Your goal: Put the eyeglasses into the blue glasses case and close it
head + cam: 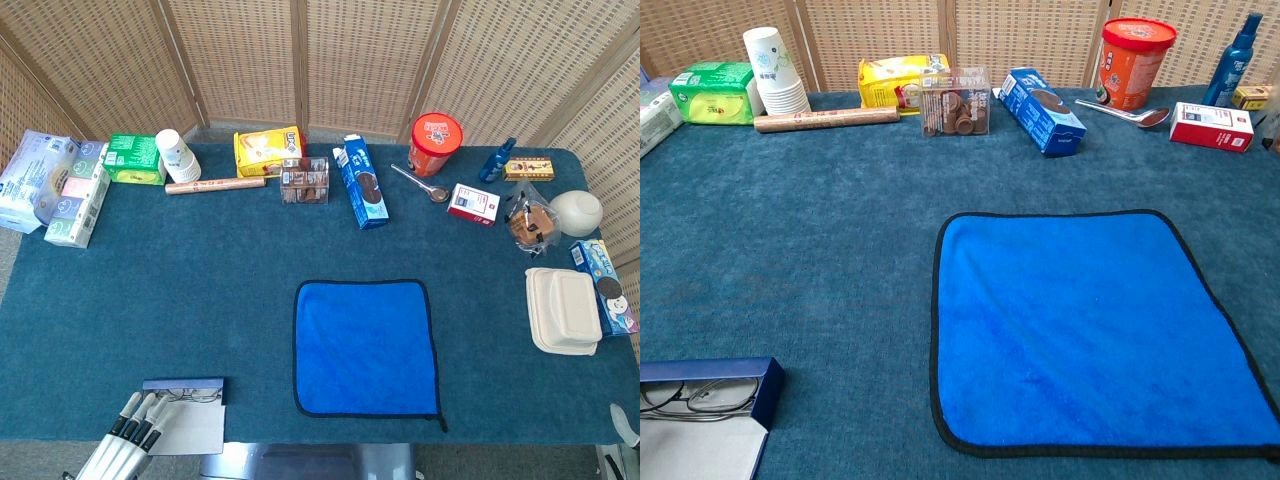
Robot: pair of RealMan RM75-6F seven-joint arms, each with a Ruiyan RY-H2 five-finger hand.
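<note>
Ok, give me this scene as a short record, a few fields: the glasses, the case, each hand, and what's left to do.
eyeglasses: lying inside the open blue glasses case, at the near left table edge
case: lid open, pale inner flap showing toward the robot
left hand: at the near left edge, fingers extended side by side over the case's pale flap, holding nothing
right hand: only a sliver at the lower right corner, state unclear
blue cloth: flat at table centre, bare
remaining: close the case

Square blue microfibre cloth point(366, 347) lies flat mid-bench point(200, 300). Far edge: green packet point(135, 158), paper cup stack point(177, 155), yellow snack bag point(267, 150), blue biscuit box point(361, 184), red tub point(436, 144). White clamshell container point(565, 310) sits right.
</note>
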